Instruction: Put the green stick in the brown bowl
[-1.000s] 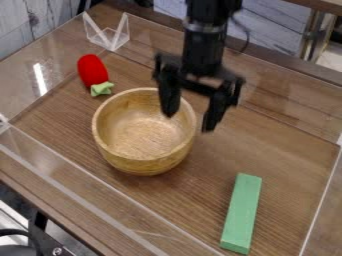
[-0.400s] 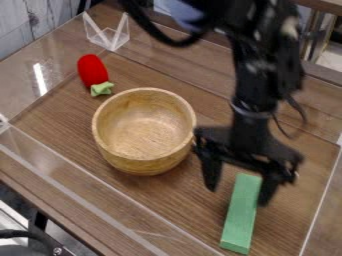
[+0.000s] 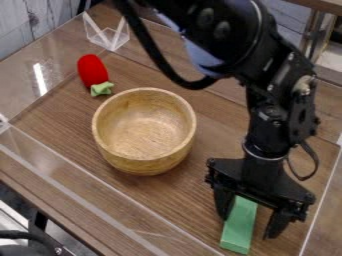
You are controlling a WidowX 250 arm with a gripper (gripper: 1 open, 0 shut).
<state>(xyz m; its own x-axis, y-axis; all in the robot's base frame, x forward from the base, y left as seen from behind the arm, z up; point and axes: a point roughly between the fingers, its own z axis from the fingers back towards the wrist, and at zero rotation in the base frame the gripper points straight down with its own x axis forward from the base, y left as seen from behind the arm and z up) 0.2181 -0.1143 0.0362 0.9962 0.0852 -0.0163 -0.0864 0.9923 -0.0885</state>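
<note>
One open claw over one green stick, one brown bowl off to the side

One black claw (image 3: 254,205) is low over the bench (image 3: 100,180), its fingers apart, spread about one green stick (image 3: 238,228). The upper end of the stick lies beneath the claw, partly hidden by it; the lower end pokes out toward the bottom edge of the view. The stick lies flat on the bench. Whether either finger touches it, I cannot tell.

Above the claw rises one black arm (image 3: 243,85), with one dark cable (image 3: 310,155) looping down on the right side.

Next outward, up and to the left of the claw, stands one brown bowl (image 3: 144,132), round and upright on the bench, well apart from both the claw and the stick. The stick is outside the bowl.

Farther out along the same diagonal, beyond the bowl, lies one red toy (image 3: 91,69) with one pale-green stub (image 3: 102,89) at its near end. Past it, close to the top of the view, there is one clear, angular object (image 3: 106,31), its exact form too faint to tell. Well to the left of the claw, in the bottom corner, one dark piece of equipment (image 3: 24,238) is cut off by the frame.
</note>
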